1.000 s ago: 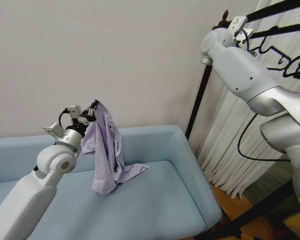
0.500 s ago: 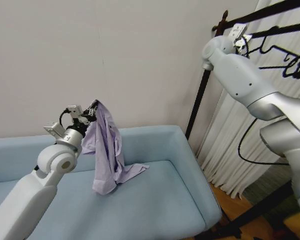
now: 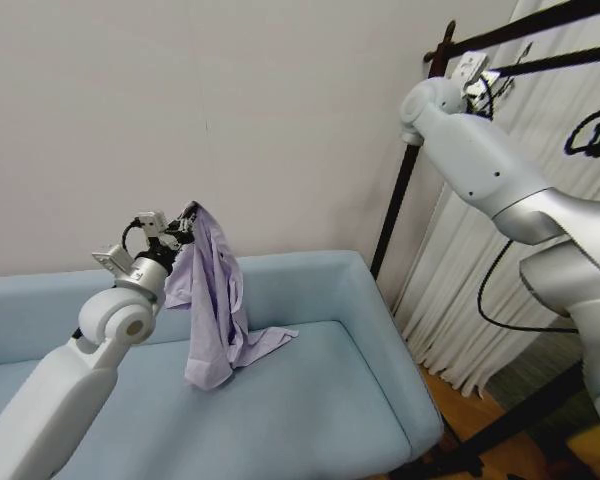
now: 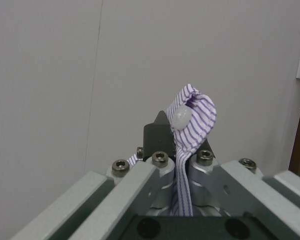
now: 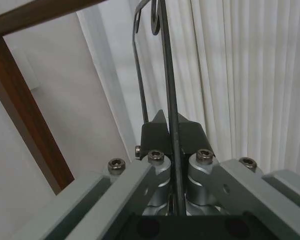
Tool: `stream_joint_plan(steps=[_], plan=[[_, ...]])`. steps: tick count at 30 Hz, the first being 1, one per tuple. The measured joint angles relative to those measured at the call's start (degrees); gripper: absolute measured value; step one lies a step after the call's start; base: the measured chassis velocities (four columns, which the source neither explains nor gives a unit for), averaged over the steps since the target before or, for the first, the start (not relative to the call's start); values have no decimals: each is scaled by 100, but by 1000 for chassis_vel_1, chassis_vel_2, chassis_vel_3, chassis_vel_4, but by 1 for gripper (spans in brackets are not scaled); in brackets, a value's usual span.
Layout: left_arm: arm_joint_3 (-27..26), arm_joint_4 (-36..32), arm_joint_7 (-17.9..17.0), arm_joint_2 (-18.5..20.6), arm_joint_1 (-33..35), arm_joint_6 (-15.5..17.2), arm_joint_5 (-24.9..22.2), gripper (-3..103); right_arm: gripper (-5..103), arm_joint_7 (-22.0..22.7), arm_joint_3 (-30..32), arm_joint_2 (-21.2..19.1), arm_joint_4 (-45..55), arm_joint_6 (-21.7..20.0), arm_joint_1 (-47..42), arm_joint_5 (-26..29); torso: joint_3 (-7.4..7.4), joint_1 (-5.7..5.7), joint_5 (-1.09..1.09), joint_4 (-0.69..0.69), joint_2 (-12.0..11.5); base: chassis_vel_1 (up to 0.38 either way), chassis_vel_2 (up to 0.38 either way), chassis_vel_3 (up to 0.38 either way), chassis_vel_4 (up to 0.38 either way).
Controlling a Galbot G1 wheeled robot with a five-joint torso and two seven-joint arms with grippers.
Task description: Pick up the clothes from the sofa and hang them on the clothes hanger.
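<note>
Pinching a fold of the purple striped shirt (image 4: 202, 119), the left claw (image 3: 183, 222) holds it raised above the pale blue sofa (image 3: 330, 390), in front of the plain wall (image 3: 230, 100). This claw is pressed together on the cloth, and a white button (image 4: 181, 117) shows just past its tips. The shirt hangs down from the grip, its lower end lying on the sofa's seat. The right claw (image 3: 477, 70) is high up beside the dark rack post (image 3: 407, 165), clamped on the thin black wire of a clothes hanger (image 5: 166, 75). White curtains (image 5: 240, 75) hang behind it.
</note>
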Motion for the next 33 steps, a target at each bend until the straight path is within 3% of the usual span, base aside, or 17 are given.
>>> stream_joint_plan(steps=[29,33], plan=[[-195,2,17,10,365,-61,120,0,2,314,57,-352,1666,215,-1100,-424,0,0,0,0,0,0,0,0,0],[-255,-11,-9,67,442,-92,129,0,2,159,-24,-819,2727,195,-1442,-280,0,0,-1,2,0,0,0,0,0]])
